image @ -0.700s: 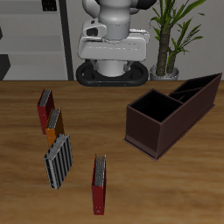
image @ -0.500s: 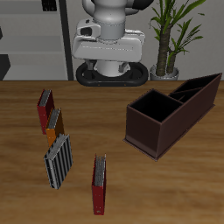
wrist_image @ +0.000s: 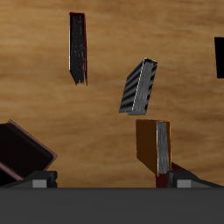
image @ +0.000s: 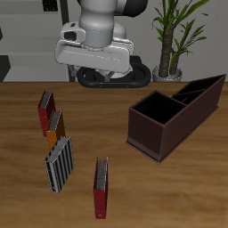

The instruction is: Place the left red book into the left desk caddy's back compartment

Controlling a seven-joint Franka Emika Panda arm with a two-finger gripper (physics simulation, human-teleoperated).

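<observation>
Wooden tabletop (image: 178,191) carries all items. Franka arm (image: 98,40) stands at back, raised well above books. Left desk caddy (image: 174,114) lies diagonal, empty, its back compartment (image: 203,96) toward potted plant (image: 174,36). Left red book (image: 101,187) stands upright nearest front edge, apart from caddy. Striped book (image: 60,164), orange book (image: 56,129), maroon book (image: 45,111) line up beside it. Jaws hold nothing; width cannot tell.

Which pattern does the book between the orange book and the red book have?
The striped book has black and white stripes on its cover; it shows best in the exterior view.
</observation>
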